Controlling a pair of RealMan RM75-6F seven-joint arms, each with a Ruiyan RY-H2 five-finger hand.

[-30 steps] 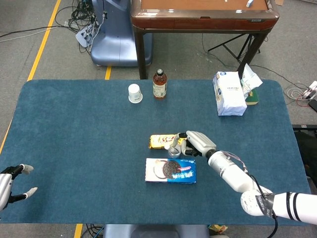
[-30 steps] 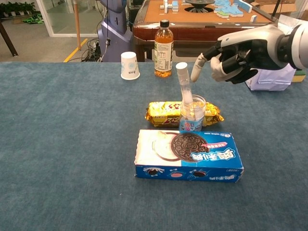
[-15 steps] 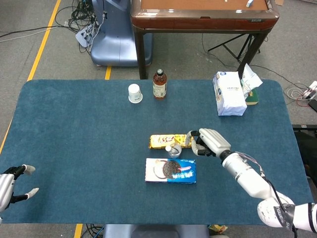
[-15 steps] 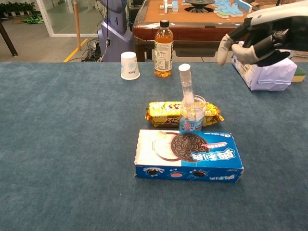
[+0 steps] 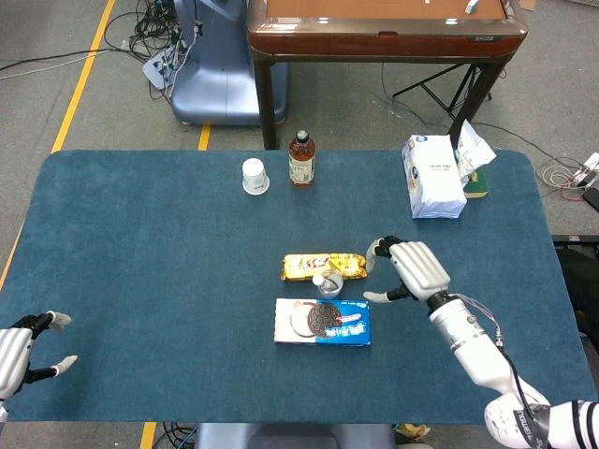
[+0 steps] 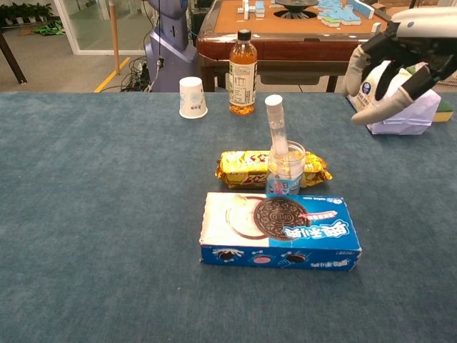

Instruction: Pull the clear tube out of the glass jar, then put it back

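A clear tube (image 6: 275, 126) with a white cap stands upright in the small glass jar (image 6: 285, 174), between the yellow snack pack and the cookie box. In the head view the jar (image 5: 328, 285) shows from above with the tube (image 5: 320, 280) sticking out of it. My right hand (image 5: 412, 268) hovers to the right of the jar, fingers spread, holding nothing; it also shows at the upper right in the chest view (image 6: 397, 58). My left hand (image 5: 21, 346) hovers open at the table's near left corner.
A blue cookie box (image 6: 280, 231) lies in front of the jar and a yellow snack pack (image 6: 246, 168) behind it. Further back stand a paper cup (image 6: 193, 97), a tea bottle (image 6: 243, 63) and a tissue pack (image 5: 431, 178).
My right hand drew away from beside the tube to the right and opened its fingers. The tube straightened up in the jar. The left hand barely shifted.
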